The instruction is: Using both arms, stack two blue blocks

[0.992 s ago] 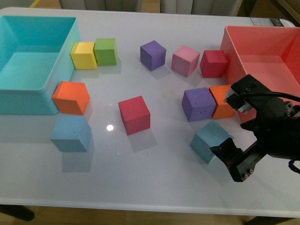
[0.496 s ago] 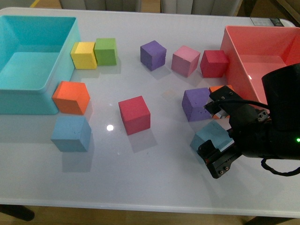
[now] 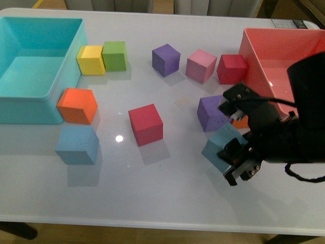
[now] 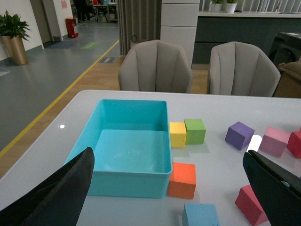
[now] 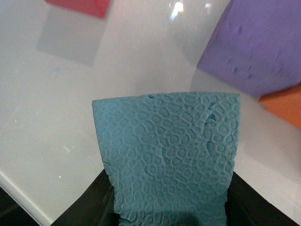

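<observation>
Left tool [image 4: 169, 188]: fingers wide apart, nothing between them, facing the teal bin [image 4: 127, 181]. The first blue block [image 3: 76, 145] sat on the tabletop [image 3: 152, 188] just in front of an orange cube [image 3: 77, 105], near the bin. The second blue block [image 3: 219, 146] lay right of the red cube [image 3: 145, 124], tilted, just beside a purple cube [image 3: 212, 113]. Right tool [image 3: 232, 140] was clamped on it, fingers against opposite faces.

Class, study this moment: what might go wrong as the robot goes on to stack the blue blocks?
The blue block sits tilted in the right end effector, so it may land crooked on the second blue block. The purple cube lies right beside it and might get knocked.
</observation>
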